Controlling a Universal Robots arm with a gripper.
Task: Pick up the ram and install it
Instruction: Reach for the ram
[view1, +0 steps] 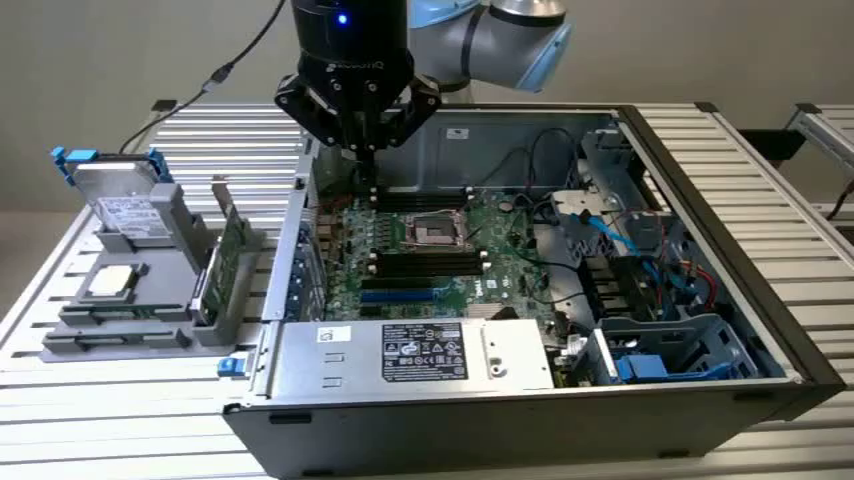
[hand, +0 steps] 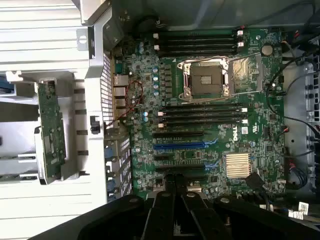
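Partly hidden behind closed fingers (hand: 162, 210), motherboard (hand: 145, 165) edge.

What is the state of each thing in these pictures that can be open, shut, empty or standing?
computer case, open, side panel off.
end effector, shut, holding nothing that shows, above the case.
processor socket, no silver chip in it.
silver processor chip, lying flat on the gray tray.
green card, upright in the tray.
memory slots, empty.
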